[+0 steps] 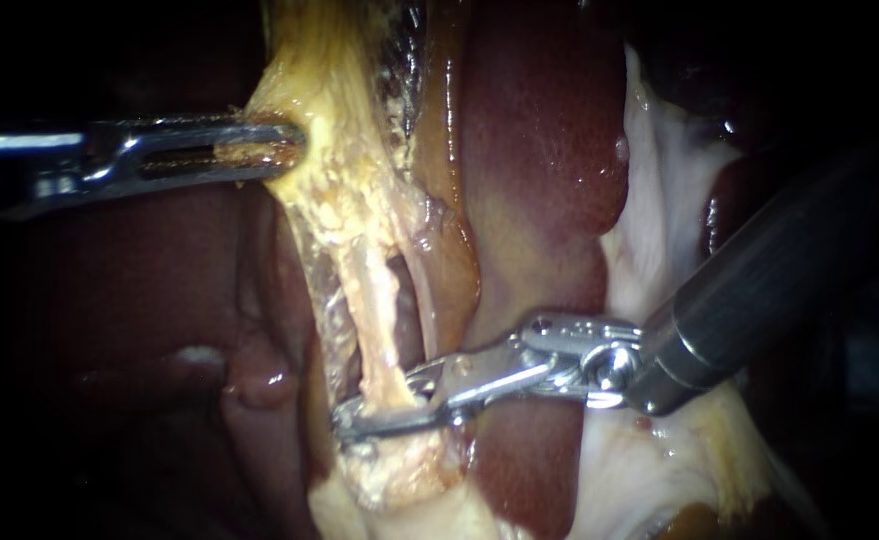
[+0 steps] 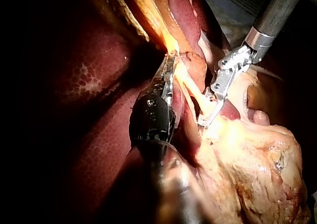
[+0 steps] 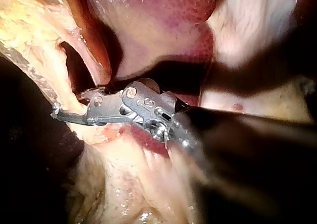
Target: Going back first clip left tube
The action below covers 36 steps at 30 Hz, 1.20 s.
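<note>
Left instrument (image 1: 294, 146): we are pinching the ragged yellow fatty tissue (image 1: 344, 200) between its jaws, stretching it so the tube stands exposed.
Right instrument (image 1: 356, 418): our jaws are clamping the thin pale tube (image 1: 377, 312) low down, beside the glossy dark-red liver (image 1: 544, 130).

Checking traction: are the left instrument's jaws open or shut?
Shut on the yellow tissue: jaws of the left instrument press it from both sides; it looks taut.
</note>
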Tool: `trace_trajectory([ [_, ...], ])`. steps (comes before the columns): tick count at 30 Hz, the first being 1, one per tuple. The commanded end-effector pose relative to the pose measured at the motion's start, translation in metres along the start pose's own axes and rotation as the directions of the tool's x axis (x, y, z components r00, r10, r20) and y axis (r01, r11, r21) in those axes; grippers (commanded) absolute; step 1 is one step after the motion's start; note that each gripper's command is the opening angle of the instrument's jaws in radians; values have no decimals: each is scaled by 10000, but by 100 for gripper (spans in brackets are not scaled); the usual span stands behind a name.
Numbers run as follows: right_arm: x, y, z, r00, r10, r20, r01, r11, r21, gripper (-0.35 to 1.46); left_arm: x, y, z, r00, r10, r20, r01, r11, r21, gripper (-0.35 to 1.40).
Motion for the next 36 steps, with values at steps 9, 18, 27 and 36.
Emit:
trace_trajectory([
  [9, 0, 1, -1, 9998, 213, -22, -214, 9998, -27, -35, 0, 0, 0, 10000, 1, 0, -1, 10000, 6, -35],
  [18, 2, -2, -1, 9882, 1513, -218, -1518, 9882, -201, 49, 0, 0, 1, 10000, 1, 0, -1, 10000, 5, -35],
  [27, 8, -8, -2, 9815, 1884, -347, -1895, 9813, -325, 58, 0, 1, 1, 10000, 2, 0, -2, 10000, 7, -35],
  [36, 19, -18, -35, 9840, 1721, -452, -1761, 9781, -1106, 59, 0, 1, 0, 10000, 4, -1, -4, 10000, 11, -35],
])
